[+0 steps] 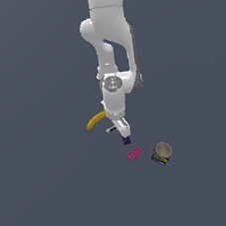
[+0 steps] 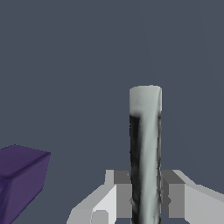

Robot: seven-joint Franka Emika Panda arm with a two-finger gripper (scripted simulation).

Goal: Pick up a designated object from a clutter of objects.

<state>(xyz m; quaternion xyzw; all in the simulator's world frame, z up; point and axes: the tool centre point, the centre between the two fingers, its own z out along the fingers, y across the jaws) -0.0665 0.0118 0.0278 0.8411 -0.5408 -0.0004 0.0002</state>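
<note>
The designated object, a thin black marker with a white end [image 2: 145, 131], stands between my fingers in the wrist view. In the exterior view the marker [image 1: 110, 130] pokes out toward the exterior view's left from under the hand. My gripper [image 2: 145, 194] is shut on it, with a finger pad [image 2: 123, 194] pressed against each side. In the exterior view the gripper [image 1: 123, 131] sits low in the clutter of objects. The dark purple block [image 1: 126, 140] lies just beside the fingers and also shows in the wrist view [image 2: 19, 179].
A yellow banana [image 1: 95, 121] lies to the exterior view's left of the hand. A pink studded brick [image 1: 135, 154] and a multicoloured round-topped can [image 1: 161, 153] sit toward the exterior view's right, below the gripper. Everything rests on a plain dark grey floor [image 1: 54, 192].
</note>
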